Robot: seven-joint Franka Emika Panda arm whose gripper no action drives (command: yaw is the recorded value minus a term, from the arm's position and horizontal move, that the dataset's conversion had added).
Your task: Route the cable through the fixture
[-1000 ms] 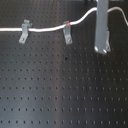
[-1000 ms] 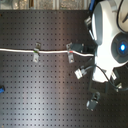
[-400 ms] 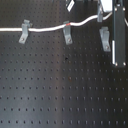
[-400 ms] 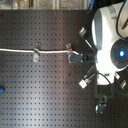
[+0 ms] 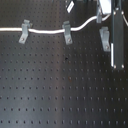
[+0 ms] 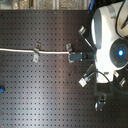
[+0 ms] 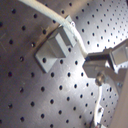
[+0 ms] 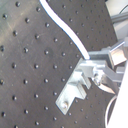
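Beside third fixture (image 5: 104,38), claw (image 8: 92,67) pinches cable (image 5: 47,32) narrow. Cable already seated in two clips beyond, long axis along clip row; open slot lies just below held end.

Black perforated surface (image 5: 65,95). Three grey clips bolted on: left clip (image 5: 24,31), middle clip (image 5: 67,32), right clip (image 5: 104,38). White cable (image 5: 47,32) through left and middle clips.

White cable (image 5: 47,32) runs through grey fixture (image 5: 67,31).
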